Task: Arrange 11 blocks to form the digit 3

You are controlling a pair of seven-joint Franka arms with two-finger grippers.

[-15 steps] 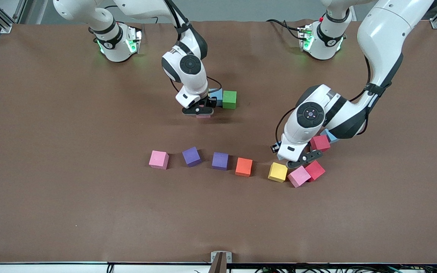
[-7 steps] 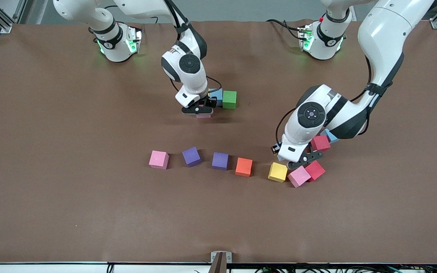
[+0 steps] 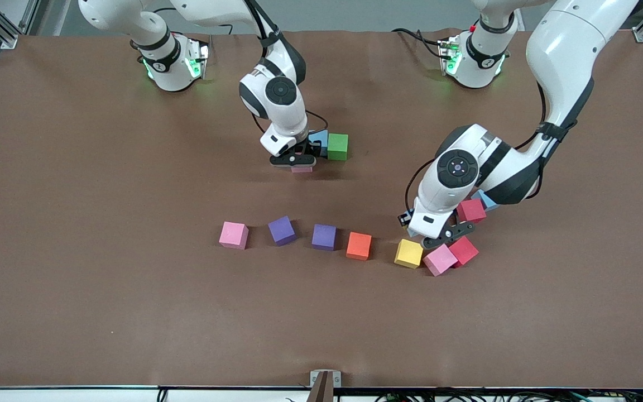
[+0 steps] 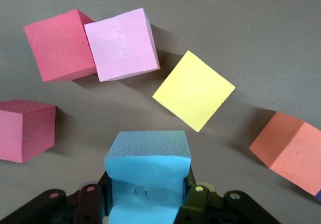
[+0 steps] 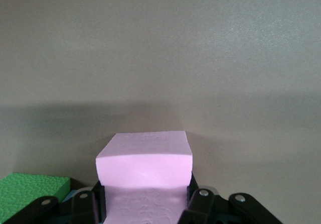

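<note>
Jaws of the left gripper (image 4: pixel 146 196) are clamped on a light blue block (image 4: pixel 148 166), which shows clearly in the left wrist view but is almost wholly hidden under the wrist in the front view. It hangs over a crowded cluster toward the left arm's end of the tabletop (image 3: pixel 76 307): a yellow block (image 3: pixel 409 253), a pink block (image 3: pixel 440 259) touching a red cube (image 3: pixel 464 250), a second red cube (image 3: pixel 471 210), and another light blue block (image 3: pixel 487 200) of which only a corner shows past the arm. Room between these pieces is tight.

Jaws of the right gripper (image 5: pixel 145 204) are closed on a pale pink block (image 5: pixel 145 163); in the front view only its lower edge (image 3: pixel 302 168) peeks out below the gripper. It sits just beside a green block (image 3: pixel 337 146) and a light blue block (image 3: pixel 318 139), the latter half covered by the gripper. Whether the pink block rests on the tabletop or is slightly lifted cannot be told.

Nearer the front camera lies a loose row, pieces apart from one another: a pink block (image 3: pixel 234 234), a purple block (image 3: pixel 282 230) turned askew, a second purple block (image 3: pixel 324 237) and an orange block (image 3: pixel 359 245). Wide bare surface stretches from this row to the nearest edge and toward the right arm's end. The digit 3 is not yet formed.
</note>
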